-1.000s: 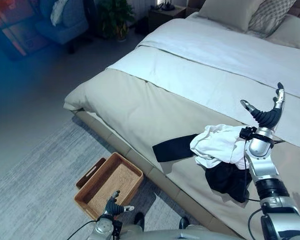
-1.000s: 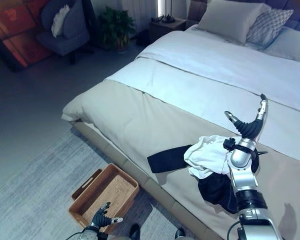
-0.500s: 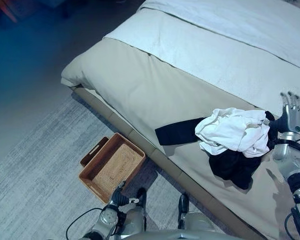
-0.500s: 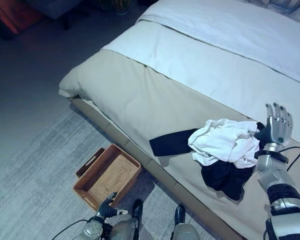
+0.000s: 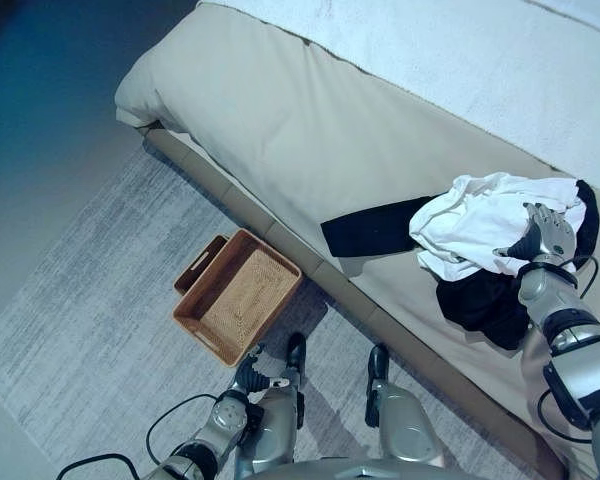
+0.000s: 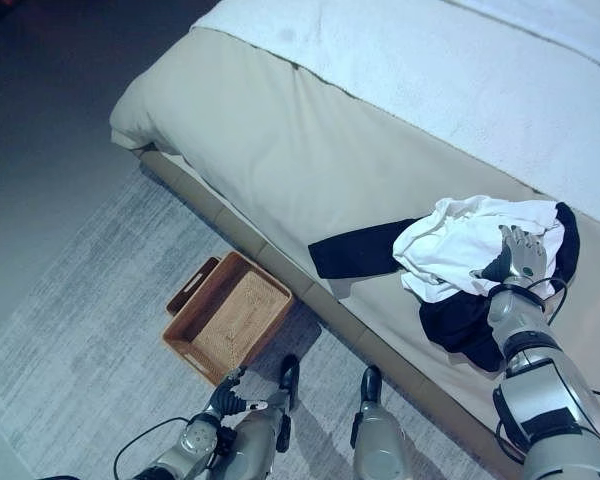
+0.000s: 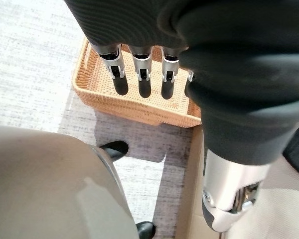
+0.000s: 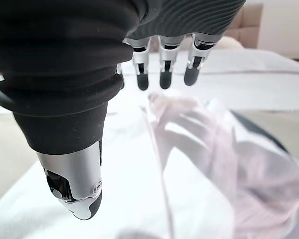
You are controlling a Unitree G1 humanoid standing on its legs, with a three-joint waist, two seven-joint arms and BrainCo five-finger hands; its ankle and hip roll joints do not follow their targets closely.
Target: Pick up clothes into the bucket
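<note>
The right hand has come down from its raised pose of a second ago and now lies over the right part of the white garment, its fingers straight and spread, nothing pinched between them; the head camera has also tipped downward, so the pillows and far room are gone and more rug shows. In the right wrist view the fingers hang straight above crumpled white cloth, the thumb apart from them.

The clothes lie in one heap on the beige bedspread, close to the bed's near edge. The white garment is bunched on top, its long axis running roughly across the bed, left to right. Under it lies a dark garment; one flat dark strip of it points out to the robot's left along the bed edge, and the rest spills toward the robot below the white bundle.

The wicker basket stands on the rug beside the bed, well apart from the clothes, its long axis slanted toward the bed, with nothing in it. The left hand hangs low near the basket; in its wrist view its fingers are straight and relaxed above the basket's rim, holding nothing.
</note>
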